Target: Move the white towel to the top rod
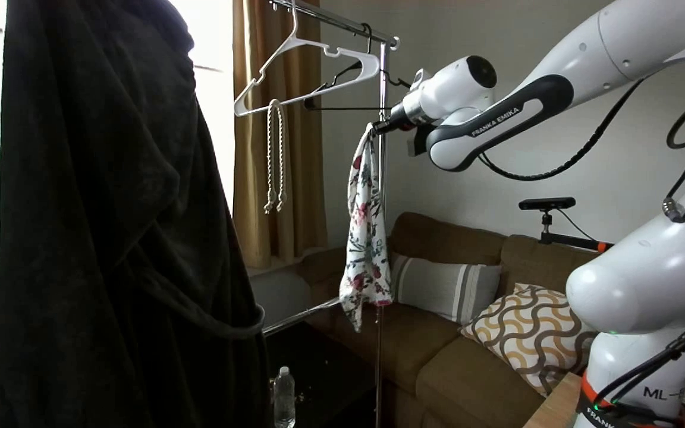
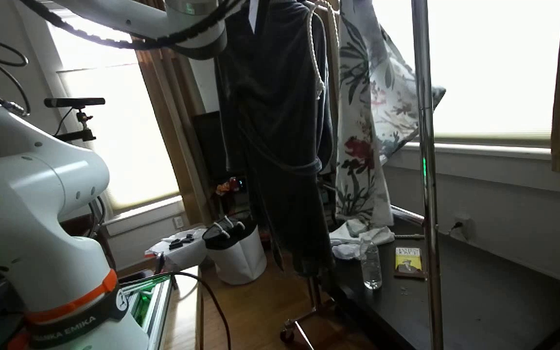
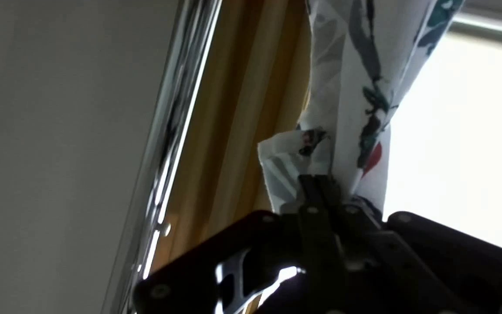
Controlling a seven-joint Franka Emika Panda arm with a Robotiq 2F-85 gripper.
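jaws pinching white towel (image 1: 367, 235); top rod (image 1: 336, 21), higher up; towel in the wrist view too

Towel (image 1: 367, 238) hangs from the tool (image 1: 376, 127), below the top rod (image 1: 335, 21) and, in an exterior view, right of the bathrobe (image 1: 116, 238), with the sofa (image 1: 473, 377) behind. On the counter (image 2: 494, 296), the water bottle (image 2: 370, 266) stands left of the book (image 2: 408, 261) in an exterior view.
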